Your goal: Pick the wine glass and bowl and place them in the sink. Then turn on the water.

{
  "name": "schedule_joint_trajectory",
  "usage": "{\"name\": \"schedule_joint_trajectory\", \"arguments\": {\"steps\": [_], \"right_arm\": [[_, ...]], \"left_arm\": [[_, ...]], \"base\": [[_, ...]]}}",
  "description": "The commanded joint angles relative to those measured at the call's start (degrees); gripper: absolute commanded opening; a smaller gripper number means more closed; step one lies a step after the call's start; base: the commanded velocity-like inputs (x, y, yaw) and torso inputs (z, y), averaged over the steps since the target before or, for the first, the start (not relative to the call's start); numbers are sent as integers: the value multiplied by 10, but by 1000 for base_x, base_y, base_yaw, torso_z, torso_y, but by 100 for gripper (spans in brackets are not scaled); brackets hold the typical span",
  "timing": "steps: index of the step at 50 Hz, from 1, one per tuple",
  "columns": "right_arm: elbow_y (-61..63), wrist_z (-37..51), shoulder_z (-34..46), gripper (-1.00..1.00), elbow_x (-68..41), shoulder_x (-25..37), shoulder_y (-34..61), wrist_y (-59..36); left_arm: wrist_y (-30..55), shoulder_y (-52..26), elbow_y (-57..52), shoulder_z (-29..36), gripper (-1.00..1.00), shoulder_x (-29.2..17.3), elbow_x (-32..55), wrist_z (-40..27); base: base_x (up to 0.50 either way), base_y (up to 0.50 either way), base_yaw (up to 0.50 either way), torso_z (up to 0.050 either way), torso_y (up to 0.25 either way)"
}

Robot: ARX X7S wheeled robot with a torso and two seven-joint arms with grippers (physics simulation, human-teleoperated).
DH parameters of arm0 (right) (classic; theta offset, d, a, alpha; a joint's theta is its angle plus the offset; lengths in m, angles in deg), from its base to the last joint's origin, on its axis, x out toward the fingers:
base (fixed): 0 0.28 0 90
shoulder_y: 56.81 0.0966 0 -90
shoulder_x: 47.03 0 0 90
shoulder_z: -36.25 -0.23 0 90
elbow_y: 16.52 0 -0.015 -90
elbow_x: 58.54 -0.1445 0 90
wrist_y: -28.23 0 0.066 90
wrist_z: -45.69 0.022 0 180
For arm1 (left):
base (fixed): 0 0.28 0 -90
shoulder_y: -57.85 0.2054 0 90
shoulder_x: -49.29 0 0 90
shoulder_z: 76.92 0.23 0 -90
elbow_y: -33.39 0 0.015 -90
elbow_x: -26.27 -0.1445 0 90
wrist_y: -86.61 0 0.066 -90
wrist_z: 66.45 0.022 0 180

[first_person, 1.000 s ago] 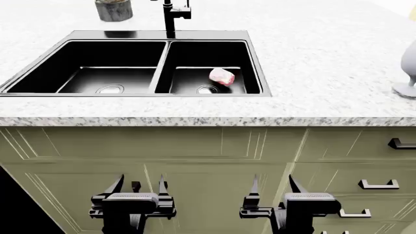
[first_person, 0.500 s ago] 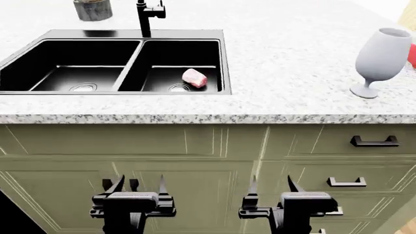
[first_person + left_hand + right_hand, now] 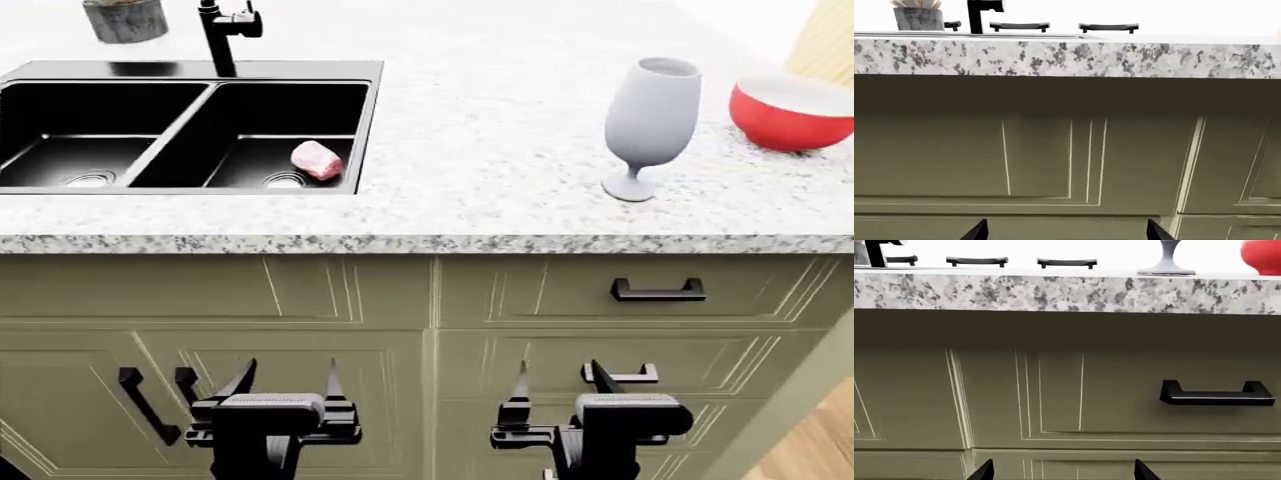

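Now: both arms low before the cabinets, glass and bowl on the worktop

Far left on the speckled granite worktop (image 3: 507, 140) stands a grey pot (image 3: 124, 18), with the black faucet (image 3: 220, 35) just beside it at the back rim of the sink (image 3: 187, 70). The sink's two black basins are split by a central divider; a small pink lump (image 3: 316, 160) lies in the right-hand basin near its drain. Well apart from the sink, further right, the wine glass (image 3: 650, 125) stands upright on its foot. Near it, at the far right, sits the red bowl (image 3: 791, 112), white inside, also upright on the worktop.

Below the worktop edge, both arms hang in front of the olive cabinet doors (image 3: 334, 330). The left gripper (image 3: 283, 385) has its fingers spread apart and empty. The right gripper (image 3: 561, 385) is likewise released, holding nothing, with a black drawer handle (image 3: 657, 291) above it. From the right wrist camera, the glass foot and a sliver of the bowl show over the granite edge.
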Motion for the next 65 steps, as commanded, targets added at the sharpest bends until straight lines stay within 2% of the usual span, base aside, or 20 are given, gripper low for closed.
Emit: {"name": "schedule_joint_trajectory", "arguments": {"steps": [1,65], "right_arm": [[0,9,9,100,-8,7,1,0],[2,35,39,100,-48,35,4,5]], "left_arm": [[-1,-1,1,9,100,-8,8,-8],[-10,-2,-1,41,100,-36,40,-40]], "base": [[0,-500,0,0,0],[31,-500,0,0,0]]}}
